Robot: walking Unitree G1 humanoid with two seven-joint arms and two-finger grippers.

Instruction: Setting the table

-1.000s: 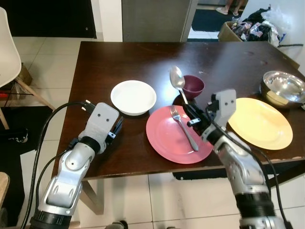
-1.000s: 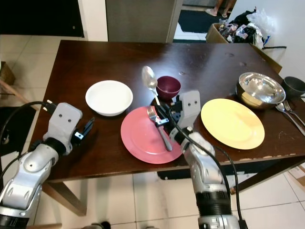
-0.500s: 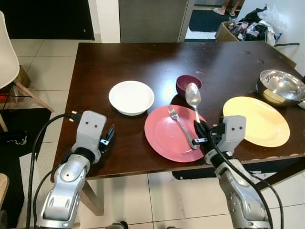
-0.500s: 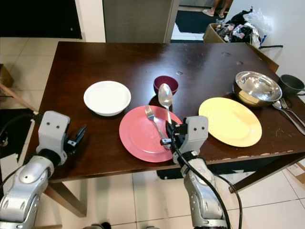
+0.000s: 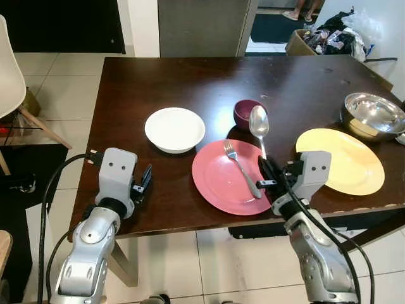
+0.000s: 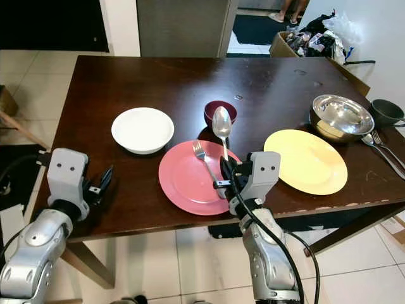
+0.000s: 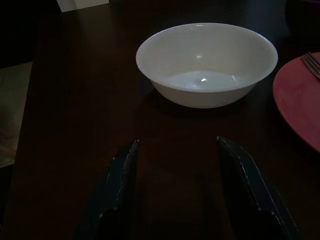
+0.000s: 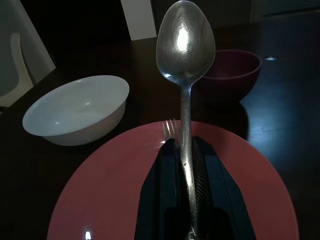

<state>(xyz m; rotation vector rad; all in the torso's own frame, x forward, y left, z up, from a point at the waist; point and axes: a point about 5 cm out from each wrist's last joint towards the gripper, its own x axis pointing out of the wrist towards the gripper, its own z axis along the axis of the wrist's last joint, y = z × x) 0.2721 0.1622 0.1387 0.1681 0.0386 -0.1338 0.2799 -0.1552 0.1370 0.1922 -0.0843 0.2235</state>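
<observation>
My right gripper [image 5: 267,175] is shut on a silver spoon [image 5: 259,124] by its handle, the bowl end pointing up and away, over the right edge of the red plate [image 5: 218,187]. A silver fork [image 5: 241,168] lies on that plate. In the right wrist view the spoon [image 8: 185,45] stands up between the fingers [image 8: 205,170] above the plate [image 8: 100,200]. My left gripper [image 5: 143,182] hovers open near the table's front left edge; in its wrist view the white bowl [image 7: 207,62] sits ahead of the fingers [image 7: 120,185].
A small maroon bowl [image 5: 247,113] stands behind the red plate. A yellow plate [image 5: 345,160] and a steel bowl [image 5: 374,114] are at the right, with cutlery [image 6: 380,149] and a dark cup [image 6: 386,113] beyond. A white chair [image 5: 9,69] stands at far left.
One second ago the right gripper held the spoon farther forward, by the maroon bowl; it has since drawn back toward the front edge. The camera has shifted too. The left arm has pulled back a little.
</observation>
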